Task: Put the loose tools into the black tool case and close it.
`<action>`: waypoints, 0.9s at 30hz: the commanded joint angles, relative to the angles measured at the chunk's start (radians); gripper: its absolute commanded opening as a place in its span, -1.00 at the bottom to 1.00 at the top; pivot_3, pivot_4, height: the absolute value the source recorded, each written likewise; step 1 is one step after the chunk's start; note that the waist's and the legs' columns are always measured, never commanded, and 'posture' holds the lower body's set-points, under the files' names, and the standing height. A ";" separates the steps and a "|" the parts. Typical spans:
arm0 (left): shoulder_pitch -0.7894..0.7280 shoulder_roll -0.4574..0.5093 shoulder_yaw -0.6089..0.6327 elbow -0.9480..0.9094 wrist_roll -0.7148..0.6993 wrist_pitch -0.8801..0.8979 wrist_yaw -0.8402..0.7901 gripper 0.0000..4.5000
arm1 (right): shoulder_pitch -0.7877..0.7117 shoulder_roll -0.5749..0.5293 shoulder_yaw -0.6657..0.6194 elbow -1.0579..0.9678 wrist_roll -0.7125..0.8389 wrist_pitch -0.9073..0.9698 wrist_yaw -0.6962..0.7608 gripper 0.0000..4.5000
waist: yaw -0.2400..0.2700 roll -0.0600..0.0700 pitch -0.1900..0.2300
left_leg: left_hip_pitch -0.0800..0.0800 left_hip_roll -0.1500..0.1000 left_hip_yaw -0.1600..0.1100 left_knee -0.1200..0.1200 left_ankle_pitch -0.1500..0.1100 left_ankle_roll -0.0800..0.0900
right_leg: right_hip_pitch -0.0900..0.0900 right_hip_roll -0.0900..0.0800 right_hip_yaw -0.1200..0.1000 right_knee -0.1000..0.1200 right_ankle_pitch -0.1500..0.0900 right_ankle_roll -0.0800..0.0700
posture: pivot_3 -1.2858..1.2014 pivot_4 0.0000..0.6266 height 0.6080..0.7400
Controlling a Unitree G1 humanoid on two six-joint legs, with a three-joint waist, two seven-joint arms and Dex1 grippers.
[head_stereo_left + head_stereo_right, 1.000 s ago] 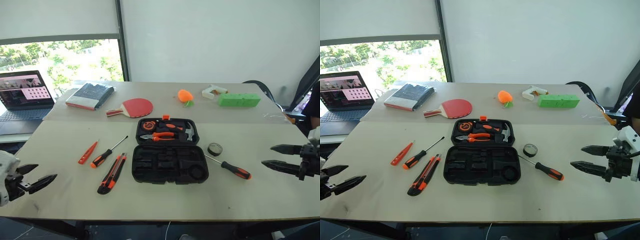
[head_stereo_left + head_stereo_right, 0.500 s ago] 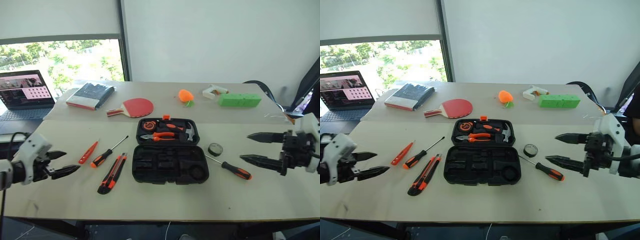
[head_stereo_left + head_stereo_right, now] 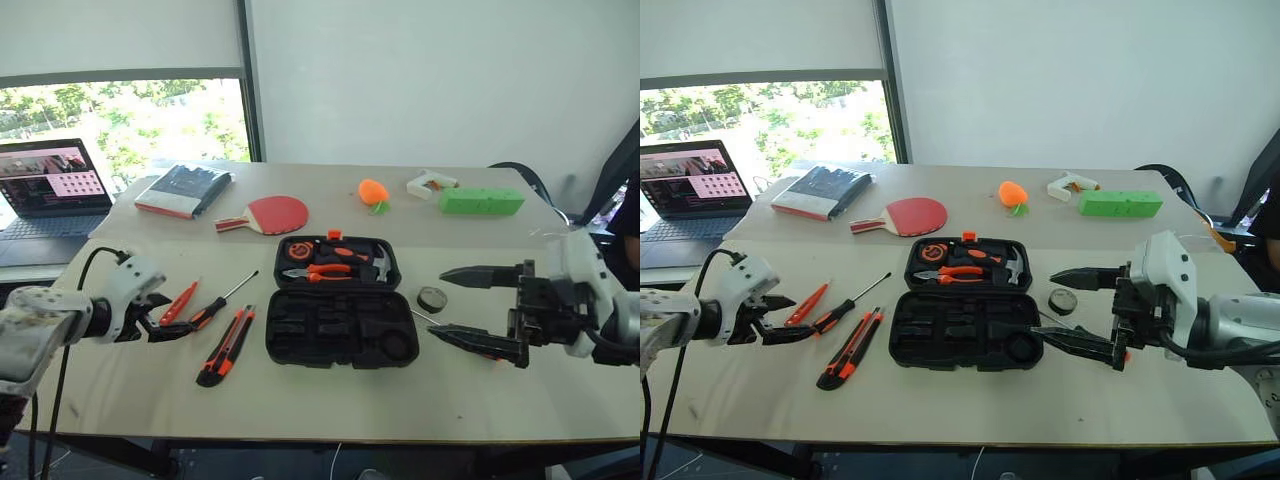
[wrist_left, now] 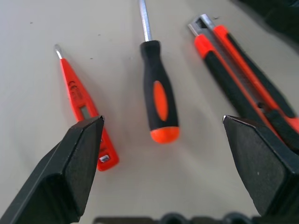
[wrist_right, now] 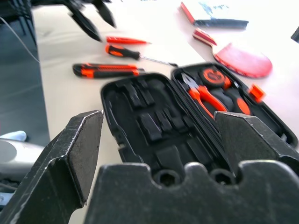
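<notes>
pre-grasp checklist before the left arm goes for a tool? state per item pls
1. Black tool case open, flat on the table: ok.
2. Left gripper open and empty: ok.
3. Left gripper lined up on one tool: ok. Its fingers straddle the left screwdriver, with the orange tester by one finger and the utility knife by the other.
4. Right gripper open and empty, hovering beside the case: ok.
5. Black roll reachable: ok, lying free beside the case.
6. Right screwdriver reachable: cannot tell, the right gripper covers it.
</notes>
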 commanded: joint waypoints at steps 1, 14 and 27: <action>-0.064 -0.049 -0.067 0.043 0.033 -0.003 -0.005 0.94 | -0.016 0.001 -0.002 -0.033 0.023 -0.007 -0.020 0.96 | 0.000 -0.001 0.000 | -0.001 0.000 0.000 0.000 0.000 0.000 | 0.000 0.000 0.000 0.000 0.000 0.000 | 0.03 -0.52 0.94; -0.145 -0.146 -0.160 0.182 0.128 -0.020 0.004 -0.50 | 0.004 -0.002 -0.038 -0.049 0.095 0.010 -0.082 1.00 | 0.000 -0.002 0.001 | -0.002 0.000 -0.003 0.007 -0.001 0.001 | 0.001 0.000 -0.001 0.002 0.001 0.001 | 0.03 -0.52 0.94; -0.396 -0.212 -0.105 0.179 0.101 -0.105 -0.035 -0.61 | 0.077 -0.002 -0.086 -0.059 0.103 0.007 -0.097 1.00 | 0.022 -0.006 0.003 | -0.010 0.000 -0.011 0.020 -0.001 0.003 | -0.001 0.000 -0.005 0.010 0.000 0.003 | 0.03 -0.52 0.94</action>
